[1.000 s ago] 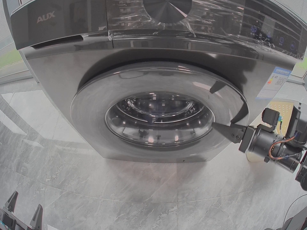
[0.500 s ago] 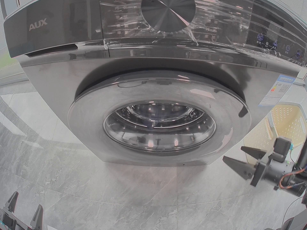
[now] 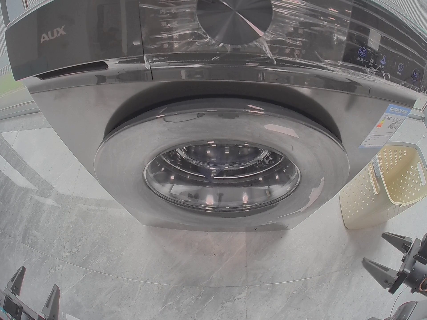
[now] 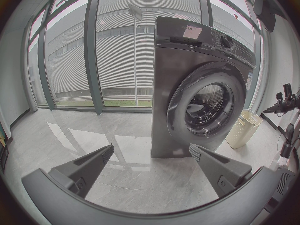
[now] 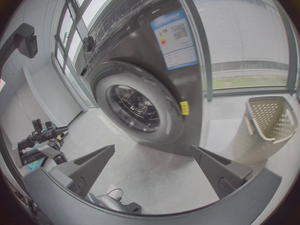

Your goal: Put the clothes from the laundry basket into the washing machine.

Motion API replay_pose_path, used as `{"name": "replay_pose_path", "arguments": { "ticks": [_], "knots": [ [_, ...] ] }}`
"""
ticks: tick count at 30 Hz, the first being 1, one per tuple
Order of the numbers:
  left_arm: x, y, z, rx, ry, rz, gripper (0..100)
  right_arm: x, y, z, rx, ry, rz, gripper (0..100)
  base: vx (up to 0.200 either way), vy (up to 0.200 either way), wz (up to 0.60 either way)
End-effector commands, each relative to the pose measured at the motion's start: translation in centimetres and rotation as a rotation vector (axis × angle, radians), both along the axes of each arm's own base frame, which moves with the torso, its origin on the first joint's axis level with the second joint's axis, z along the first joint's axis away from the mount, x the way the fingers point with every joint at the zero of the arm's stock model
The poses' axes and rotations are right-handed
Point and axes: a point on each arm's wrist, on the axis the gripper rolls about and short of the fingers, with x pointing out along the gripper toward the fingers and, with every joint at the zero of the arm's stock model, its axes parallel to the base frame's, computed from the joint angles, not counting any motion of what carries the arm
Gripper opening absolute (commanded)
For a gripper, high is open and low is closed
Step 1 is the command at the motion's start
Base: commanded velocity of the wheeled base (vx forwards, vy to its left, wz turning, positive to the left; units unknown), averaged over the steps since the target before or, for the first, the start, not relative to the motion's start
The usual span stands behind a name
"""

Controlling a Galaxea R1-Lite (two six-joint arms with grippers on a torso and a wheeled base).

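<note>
Jaws wide apart, empty, on left gripper (image 4: 150, 149) and right gripper (image 3: 375, 248). Right gripper hangs right of washer (image 3: 66, 107), near basket (image 3: 367, 207), drawing back from the washer door; door (image 3: 221, 174) is shut.

My left gripper (image 4: 150, 146) is dark grey. It has two wedge-shaped fingers (image 4: 87, 166) that taper to blunt tips. Each finger has a finely ribbed pad on its inner face and a round recessed screw near its root. Both are set on a curved grey bar (image 4: 47, 197) along the bottom of the frame. My right gripper (image 5: 152, 146) is built alike, with the same ribbed pads and the same screws. At the lower right of the head view its fingers look matt black and pointed, mounted on a blocky black body.
</note>
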Motion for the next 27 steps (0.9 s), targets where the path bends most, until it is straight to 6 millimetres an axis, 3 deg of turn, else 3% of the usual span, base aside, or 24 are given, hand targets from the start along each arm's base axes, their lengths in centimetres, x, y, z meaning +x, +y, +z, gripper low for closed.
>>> {"name": "replay_pose_path", "arguments": {
  "ticks": [1, 5, 10, 12, 20, 22, 25, 27],
  "knots": [
    [0.0, 0.0, -0.4, -0.002, 0.002, 0.000, 100, -5.6, -3.0, -1.0, -0.035, -0.194, -0.306, 100, 0.000, 0.000, 0.00],
    [0.0, 0.0, -0.4, -0.002, 0.002, 0.001, 100, -6.9, -2.9, -1.9, -0.040, -0.235, -0.413, 100, 0.000, 0.000, 0.00],
    [0.0, 0.0, -0.4, -0.011, 0.002, 0.001, 100, -7.7, -2.8, -4.3, -0.050, -0.267, -0.410, 100, 0.000, 0.000, 0.00],
    [0.0, 0.0, -0.4, -0.012, 0.003, 0.001, 100, -7.7, -2.8, -5.0, -0.066, -0.202, -0.417, 100, 0.000, 0.000, 0.00],
    [0.0, 0.0, -0.4, -0.014, 0.003, 0.001, 100, -8.0, -3.4, -4.9, -0.099, -0.155, -0.664, 100, 0.000, 0.000, 0.00],
    [0.0, 0.0, -0.4, -0.012, 0.003, 0.003, 100, -7.9, -3.4, -4.8, -0.107, -0.175, -0.665, 100, 0.000, 0.000, 0.00],
    [0.0, 0.0, -0.4, -0.008, 0.002, 0.003, 100, -7.7, -3.0, -5.4, -0.111, -0.173, -0.484, 100, 0.000, 0.000, 0.00],
    [0.0, 0.0, -0.4, -0.005, 0.002, 0.003, 100, -7.7, -3.0, -5.5, -0.118, -0.171, -0.494, 100, 0.000, 0.000, 0.00]
  ]
}}
